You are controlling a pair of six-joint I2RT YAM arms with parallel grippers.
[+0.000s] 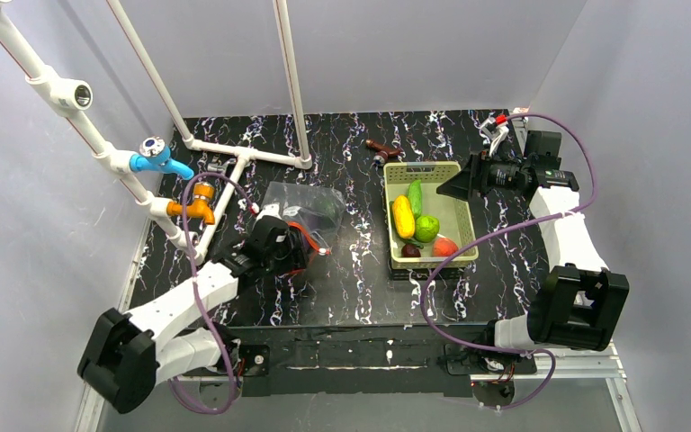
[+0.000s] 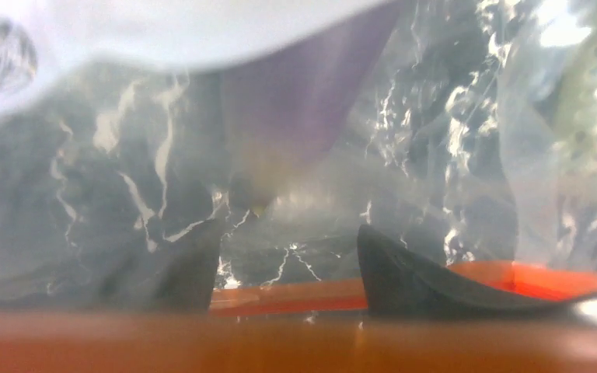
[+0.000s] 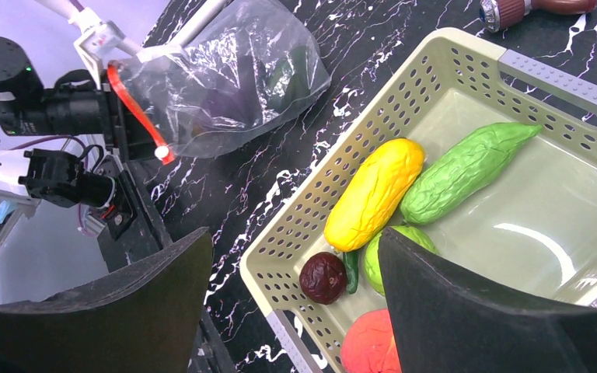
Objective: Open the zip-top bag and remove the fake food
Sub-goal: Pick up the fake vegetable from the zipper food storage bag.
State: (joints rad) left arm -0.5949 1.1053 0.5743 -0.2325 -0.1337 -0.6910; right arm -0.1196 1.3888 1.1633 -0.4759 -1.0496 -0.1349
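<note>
The clear zip-top bag (image 1: 310, 202) lies left of centre with its red-orange zipper strip (image 3: 136, 116) at my left gripper (image 1: 310, 241). In the left wrist view the strip (image 2: 288, 295) runs across the base of the parted fingers, one of them veiled by plastic film, and my left gripper (image 2: 286, 227) is open. A purple eggplant (image 3: 221, 105) and a dark green piece (image 3: 284, 74) show inside the bag. My right gripper (image 3: 294, 233) hangs open and holds nothing over the basket (image 3: 334, 179), which contains a yellow piece (image 3: 373, 190), a cucumber (image 3: 466, 167), a green round fruit (image 3: 373, 260), a tomato (image 3: 369, 346) and a dark fruit (image 3: 322, 277).
The yellow-green perforated basket (image 1: 423, 166) stands right of centre. A brown object with a handle (image 1: 382, 149) lies behind it. A white pipe frame (image 1: 234, 153) with a blue valve (image 1: 160, 160) and an orange valve (image 1: 196, 205) fills the back left, close to the bag.
</note>
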